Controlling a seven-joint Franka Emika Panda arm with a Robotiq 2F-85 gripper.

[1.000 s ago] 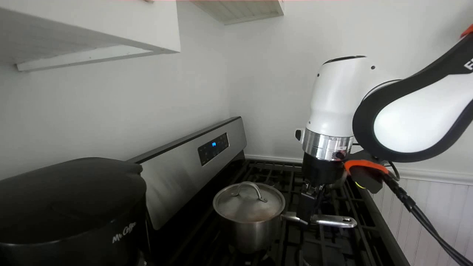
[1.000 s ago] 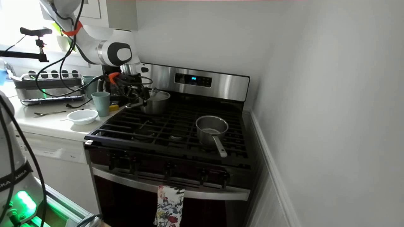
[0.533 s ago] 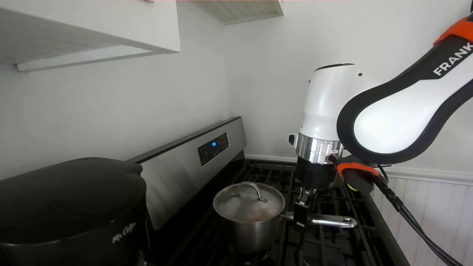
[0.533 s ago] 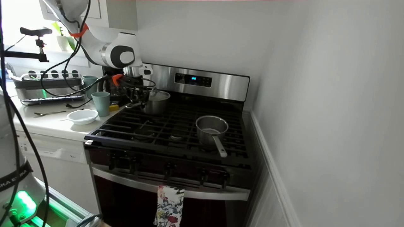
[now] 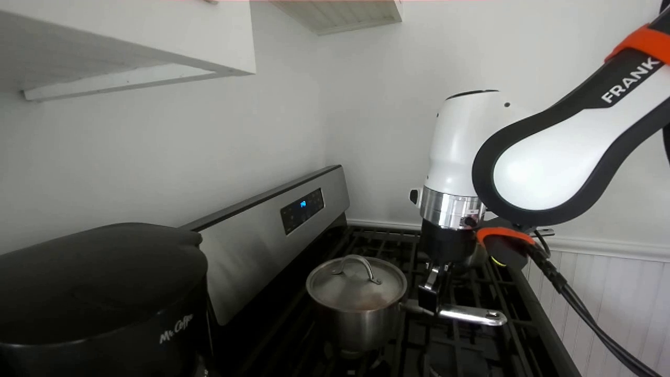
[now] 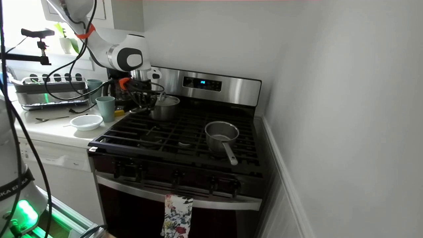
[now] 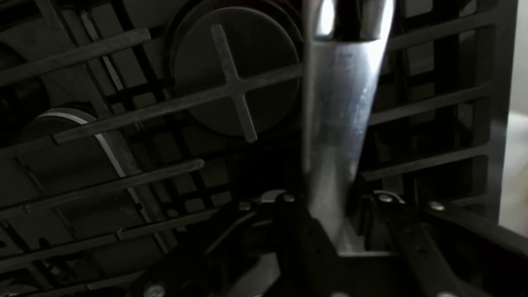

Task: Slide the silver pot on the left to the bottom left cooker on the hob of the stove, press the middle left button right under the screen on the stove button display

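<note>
One stove [image 6: 178,162], one open pot [image 6: 220,136], one lidded pot [image 5: 361,314] — its handle [image 7: 342,107] clamped in one tool [image 7: 334,206].

1. A black, two-fingered gripper [image 7: 334,210] clasps a long, silver metal handle [image 7: 340,95], one finger to each side.
2. Beneath the handle, a dark metal stove grate [image 7: 165,107] crosses over a round, black burner cap [image 7: 260,49].

Lidded silver pot [image 5: 361,330], roughly upright, on stove [image 6: 188,130], rear left, button display [image 6: 211,85] partly lit blue
</note>
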